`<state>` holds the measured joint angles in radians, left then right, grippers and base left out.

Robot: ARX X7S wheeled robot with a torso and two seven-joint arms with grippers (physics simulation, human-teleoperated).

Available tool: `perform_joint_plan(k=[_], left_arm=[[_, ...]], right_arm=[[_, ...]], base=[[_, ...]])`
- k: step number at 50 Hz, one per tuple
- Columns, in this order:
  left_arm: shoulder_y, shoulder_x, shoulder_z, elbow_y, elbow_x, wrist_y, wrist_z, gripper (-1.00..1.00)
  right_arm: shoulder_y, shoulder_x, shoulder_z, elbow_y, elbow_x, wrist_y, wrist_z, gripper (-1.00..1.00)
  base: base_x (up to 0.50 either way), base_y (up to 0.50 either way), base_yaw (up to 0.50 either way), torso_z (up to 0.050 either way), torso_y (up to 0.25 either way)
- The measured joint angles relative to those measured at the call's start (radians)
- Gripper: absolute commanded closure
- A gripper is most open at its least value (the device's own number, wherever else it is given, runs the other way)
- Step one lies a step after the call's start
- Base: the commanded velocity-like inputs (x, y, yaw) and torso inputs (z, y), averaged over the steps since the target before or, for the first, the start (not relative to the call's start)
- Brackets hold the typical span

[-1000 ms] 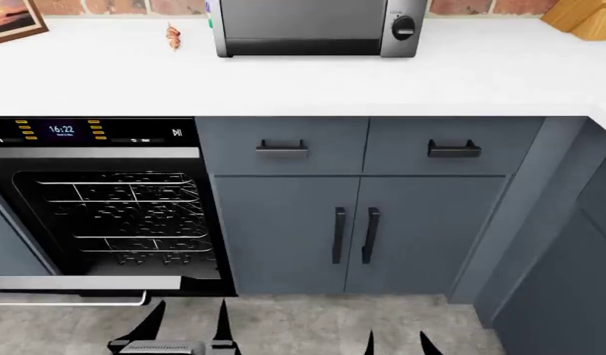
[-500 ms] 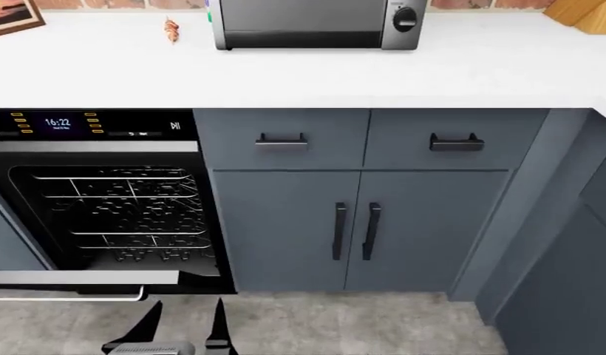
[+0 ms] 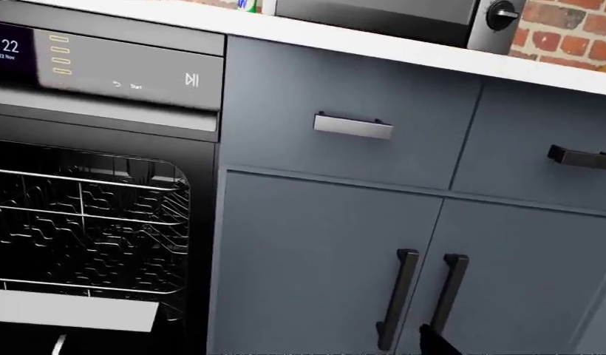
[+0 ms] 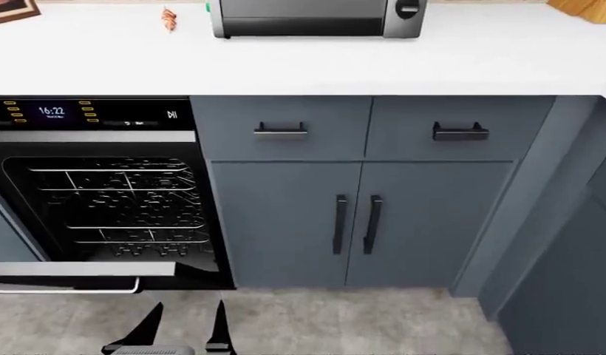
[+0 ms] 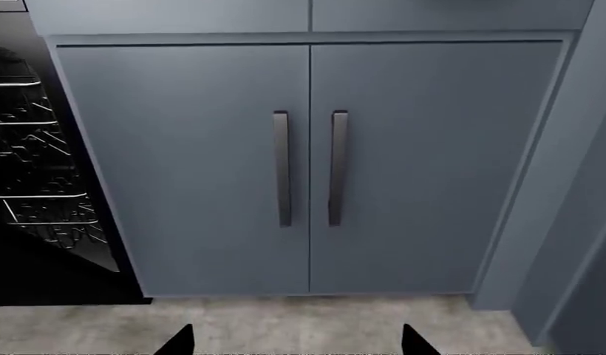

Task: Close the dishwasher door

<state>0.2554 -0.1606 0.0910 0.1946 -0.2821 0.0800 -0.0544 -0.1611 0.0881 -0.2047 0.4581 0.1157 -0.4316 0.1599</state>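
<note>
The dishwasher (image 4: 96,200) is at the left with its wire racks showing. The dishwasher door (image 4: 81,269) hangs open toward me; only its silver-grey edge strip and thin bar handle (image 4: 61,287) show. My left gripper (image 4: 185,331) hovers over the floor just right of the door's corner, fingers apart and empty. In the left wrist view the door edge (image 3: 72,310) shows, with one dark fingertip (image 3: 436,342) in front of the cabinet. My right gripper (image 5: 296,344) is open and faces the blue-grey double doors, its two fingertips wide apart. It is out of the head view.
Blue-grey cabinet doors with black handles (image 4: 358,222) stand right of the dishwasher, with two drawers (image 4: 280,132) above. A silver appliance (image 4: 318,18) sits on the white countertop (image 4: 382,66). Another cabinet side (image 4: 569,281) juts out at the right. Grey floor (image 4: 332,322) lies below.
The head view has shifted, so the counter and cabinets sit higher in the frame. The right gripper's fingertips have dropped out of the head view. The door and left gripper have not visibly moved.
</note>
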Motion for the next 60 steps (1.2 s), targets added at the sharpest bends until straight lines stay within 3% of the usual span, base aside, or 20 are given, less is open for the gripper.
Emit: perform_joint_plan(k=[60], left_arm=[[-0.015, -0.037, 0.037, 0.019, -0.023, -0.018, -0.049, -1.0]], right_arm=[[0.008, 0.031, -0.061, 0.007, 0.042, -0.015, 0.043, -1.0]], base=[[0.0, 0.0, 0.0, -0.05, 0.043]])
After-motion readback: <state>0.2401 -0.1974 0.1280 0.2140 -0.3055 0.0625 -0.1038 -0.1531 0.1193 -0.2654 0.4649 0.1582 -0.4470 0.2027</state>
